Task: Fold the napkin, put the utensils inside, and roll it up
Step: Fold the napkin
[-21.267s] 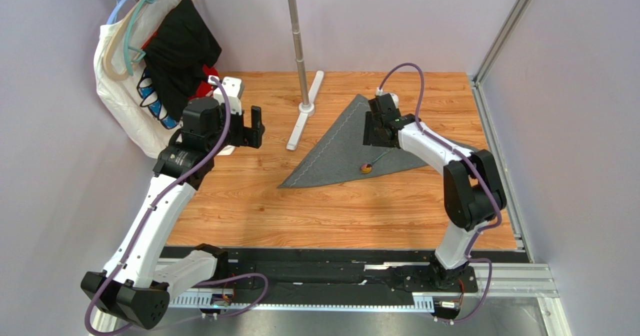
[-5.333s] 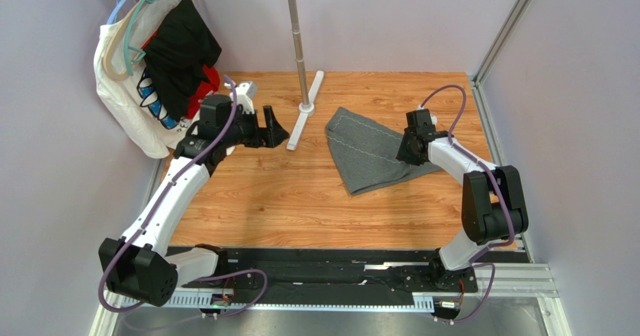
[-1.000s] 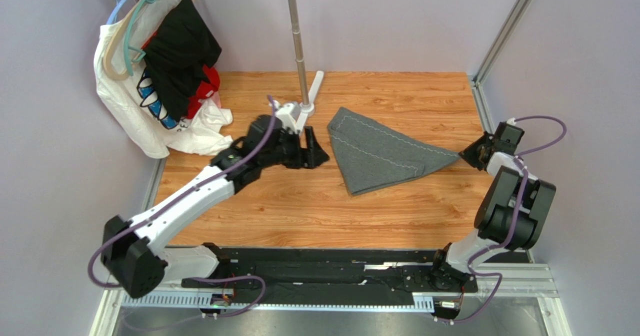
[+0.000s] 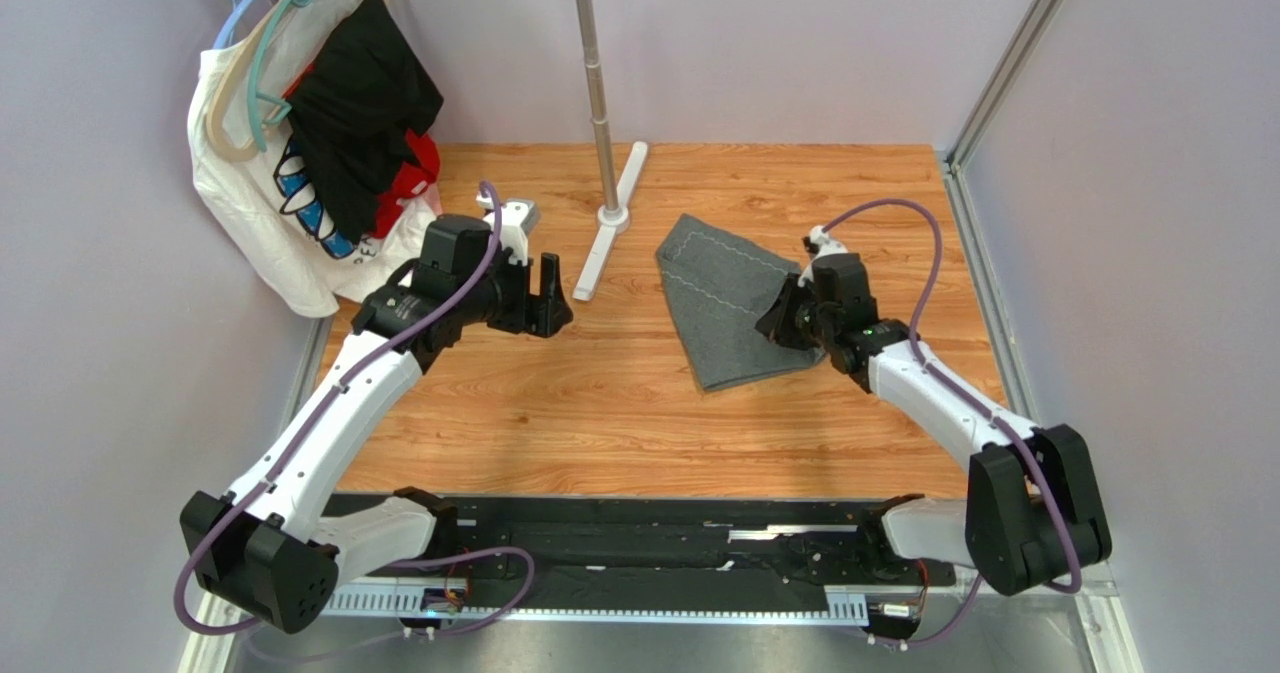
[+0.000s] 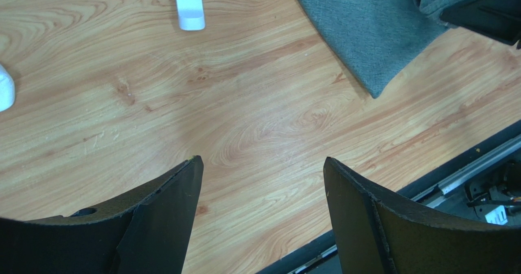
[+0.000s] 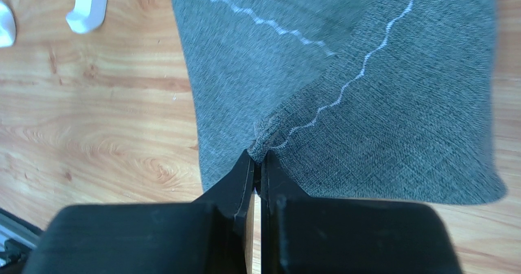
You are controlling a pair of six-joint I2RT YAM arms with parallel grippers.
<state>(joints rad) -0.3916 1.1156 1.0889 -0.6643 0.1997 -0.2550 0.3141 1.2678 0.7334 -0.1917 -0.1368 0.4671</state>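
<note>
While the fold is only half made, a utensil has already been laid on the napkin, as far as I can tell.
So the napkin [image 4: 715, 307] lies just right of the middle of the table [image 4: 601, 418] as a bunched, folded-over shape, and the right gripper [image 6: 257, 162] is clamped tight on a fold of it near the stitched edge. The left gripper [image 5: 262, 161] hangs over bare wood with its jaws wide apart, holding nothing, well apart from the cloth. My read: folding is partway, a utensil is already loaded, and rolling is left. Count-wise I get one napkin, two grippers and zero utensils anywhere in view, as the loaded one is covered by the cloth. Also one clothes stand [image 4: 597, 88] and a bunch of hanging clothes [image 4: 323, 118] off in the far-left corner.
</note>
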